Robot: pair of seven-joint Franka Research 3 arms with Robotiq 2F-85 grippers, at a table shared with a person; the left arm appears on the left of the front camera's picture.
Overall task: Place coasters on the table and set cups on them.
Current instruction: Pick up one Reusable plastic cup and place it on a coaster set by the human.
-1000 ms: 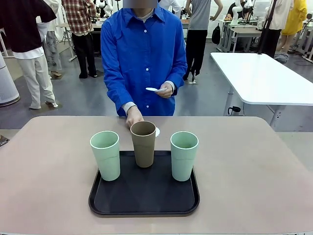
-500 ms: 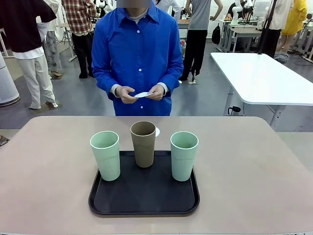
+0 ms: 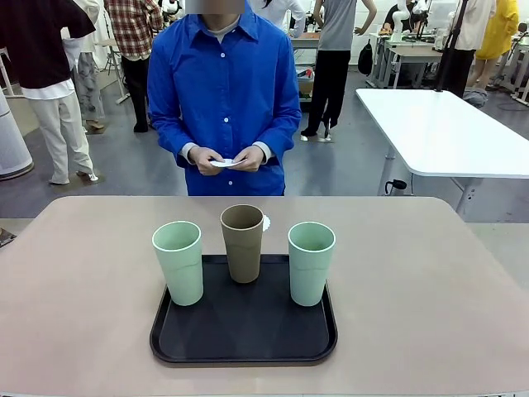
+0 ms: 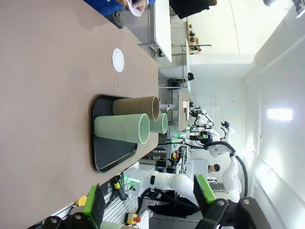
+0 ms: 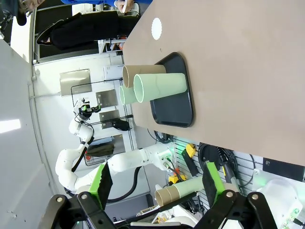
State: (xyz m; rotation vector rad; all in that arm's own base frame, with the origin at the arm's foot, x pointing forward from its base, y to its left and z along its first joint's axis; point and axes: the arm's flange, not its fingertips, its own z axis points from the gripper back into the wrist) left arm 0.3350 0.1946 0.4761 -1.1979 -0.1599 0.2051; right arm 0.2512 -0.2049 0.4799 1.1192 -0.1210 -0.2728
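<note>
Currently, one coaster (image 3: 265,222) lies flat on the surface (image 3: 430,281), just behind the brown cup (image 3: 242,241) on the person's side and off the tray (image 3: 244,341). A second ago one of the person's hands was down at that spot. It has since lifted away and rejoined the other at waist height, where both hands (image 3: 248,156) hold the spare coasters (image 3: 223,163) (how many are in the stack cannot be told). The person has also shifted slightly toward the robot's left.

Cups: no change. The brown cup, the left green cup (image 3: 178,261) and the right green cup (image 3: 311,262) stand upright on the tray, apart from one another. None is on a coaster yet.

Left gripper (image 4: 150,202): jaws spread fully, nothing held, back on the robot's side and well apart from the cups. Right gripper (image 5: 157,188): same condition, jaws fully apart and empty.

Meaning for the task: the first coaster is laid and the hand is out of the way, so that position appears ready to receive a cup. The brown cup stands nearest to it and is the probable candidate. Further coasters must be laid before the green cups can be placed. The laid coaster sits beyond the tray, so a reach over the upright cups risks tipping one.
</note>
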